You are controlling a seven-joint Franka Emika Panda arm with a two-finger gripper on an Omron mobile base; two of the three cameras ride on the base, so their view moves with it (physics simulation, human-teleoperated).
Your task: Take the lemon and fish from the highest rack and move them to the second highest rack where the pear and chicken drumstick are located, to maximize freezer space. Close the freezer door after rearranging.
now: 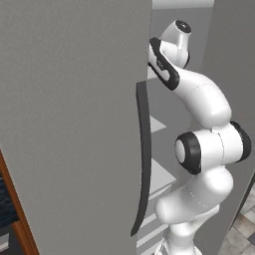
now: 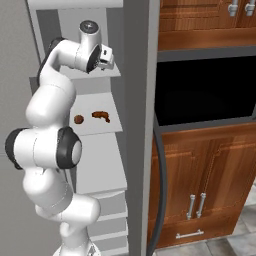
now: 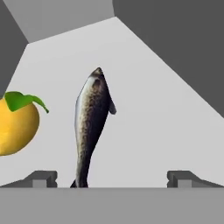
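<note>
In the hand view the two dark finger tips of the gripper (image 3: 112, 178) are standing wide apart with nothing between them, and a long, speckled grey-brown fish (image 3: 91, 124) is lying on the pale grey top rack (image 3: 157, 109) just ahead, its tail nearest the left tip. A round yellow lemon with a green leaf (image 3: 15, 124) is sitting to the fish's left, apart from it. The right base view is showing the rack below (image 2: 95, 127), bearing a small brown pear (image 2: 78, 119) and a brown chicken drumstick (image 2: 101, 116). The left base view is showing the tall matte grey freezer door (image 1: 69, 124) swung open, with its curved black handle (image 1: 143, 159).
</note>
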